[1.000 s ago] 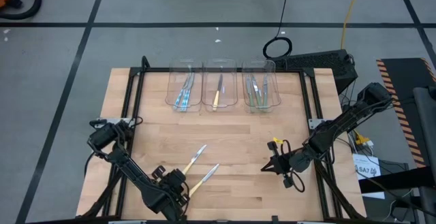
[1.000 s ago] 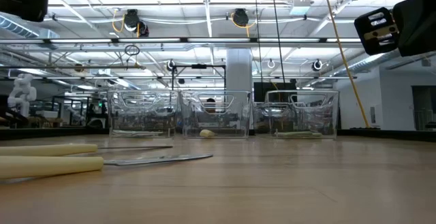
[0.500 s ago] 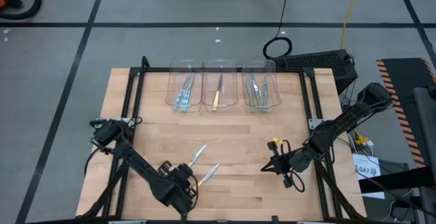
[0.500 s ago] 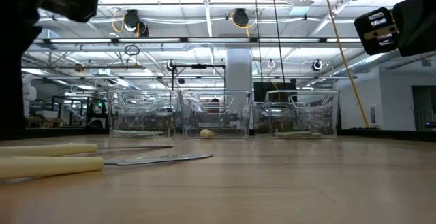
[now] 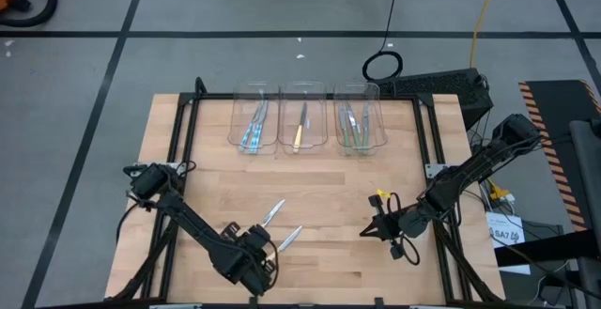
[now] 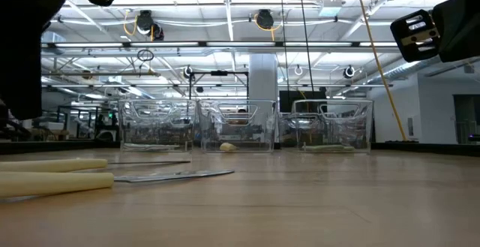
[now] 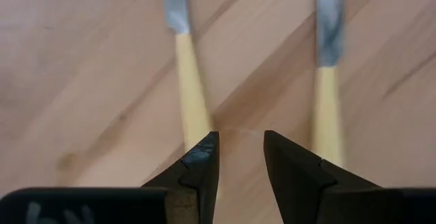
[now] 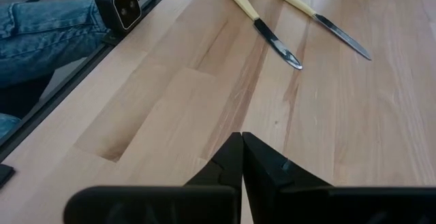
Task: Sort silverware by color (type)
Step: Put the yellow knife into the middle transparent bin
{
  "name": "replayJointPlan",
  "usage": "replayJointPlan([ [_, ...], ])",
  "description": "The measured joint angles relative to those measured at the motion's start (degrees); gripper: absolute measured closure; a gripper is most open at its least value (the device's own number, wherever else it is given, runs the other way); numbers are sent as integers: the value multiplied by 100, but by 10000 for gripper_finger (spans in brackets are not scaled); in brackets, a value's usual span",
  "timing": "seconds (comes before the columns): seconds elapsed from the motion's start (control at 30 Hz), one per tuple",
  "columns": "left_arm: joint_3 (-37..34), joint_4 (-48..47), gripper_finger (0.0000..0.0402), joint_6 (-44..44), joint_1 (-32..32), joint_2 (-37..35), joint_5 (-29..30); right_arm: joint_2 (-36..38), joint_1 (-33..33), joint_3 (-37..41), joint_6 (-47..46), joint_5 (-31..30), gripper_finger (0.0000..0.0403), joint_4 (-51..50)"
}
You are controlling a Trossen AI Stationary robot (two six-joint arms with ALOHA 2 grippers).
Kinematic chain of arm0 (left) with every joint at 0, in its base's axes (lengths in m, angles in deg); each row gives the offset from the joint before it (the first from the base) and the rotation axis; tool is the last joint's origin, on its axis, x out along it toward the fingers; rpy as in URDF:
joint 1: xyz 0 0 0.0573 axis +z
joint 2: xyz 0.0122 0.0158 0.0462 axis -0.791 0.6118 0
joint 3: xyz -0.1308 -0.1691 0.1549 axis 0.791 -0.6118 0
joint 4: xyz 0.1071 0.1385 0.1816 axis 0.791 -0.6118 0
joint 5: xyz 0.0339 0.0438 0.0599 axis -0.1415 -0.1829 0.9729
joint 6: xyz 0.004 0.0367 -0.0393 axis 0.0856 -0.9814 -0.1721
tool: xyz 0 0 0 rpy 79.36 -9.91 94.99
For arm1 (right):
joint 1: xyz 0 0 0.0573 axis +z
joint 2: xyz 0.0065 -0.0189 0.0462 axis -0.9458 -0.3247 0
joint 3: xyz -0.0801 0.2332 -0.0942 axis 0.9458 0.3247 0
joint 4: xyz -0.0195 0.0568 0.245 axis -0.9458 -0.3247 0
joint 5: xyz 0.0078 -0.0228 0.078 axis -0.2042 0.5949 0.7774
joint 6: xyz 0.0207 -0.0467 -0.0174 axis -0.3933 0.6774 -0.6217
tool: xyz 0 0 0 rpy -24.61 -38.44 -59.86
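Just beside left fingers (image 7: 199,164): yellow knife (image 7: 191,94).

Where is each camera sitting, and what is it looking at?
High view: above, looking straight down at the table; both arms show.
Low view: at tabletop height, facing the clear bins; dark arm parts at the top corners.
Left wrist view: the open left gripper over two yellow-handled knives.
Right wrist view: the shut right gripper, facing those same knives.
All four views show the knives.

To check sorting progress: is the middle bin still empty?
No, the middle bin already holds one yellow-handled utensil in the high view.
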Motion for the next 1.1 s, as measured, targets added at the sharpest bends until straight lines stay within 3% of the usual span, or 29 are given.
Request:
replayJointPlan([
  [0.1, 0, -396, 277, -226, 12, 0, -24, 0, -2, 0, -2, 0, 401, 0],
  [0.27, -11, -1081, 277, 278, -144, 37, -96, 0, -2, 0, -311, 2, 401, 0],
  [0.37, -11, -717, 277, 59, -208, 37, -309, 1, -2, 0, -326, 4, 401, 0],
  [0.6, -115, -596, 277, -165, -221, 39, -213, 0, -2, 0, -328, 7, 401, 0],
  [0.7, -380, -706, 277, -213, -212, 37, -446, 1, -2, 0, -328, 9, 401, 0],
  [0.8, -682, -211, 277, -186, -190, 21, -569, 2, -2, 0, -321, 20, 401, -2],
  [0.93, -675, 364, 277, -249, -205, -33, -383, 0, -2, 1, -299, 17, 401, -5],
  [1.1, -673, 253, 277, -177, -201, -31, -348, 1, -29, 1, -306, 20, 401, -7],
])
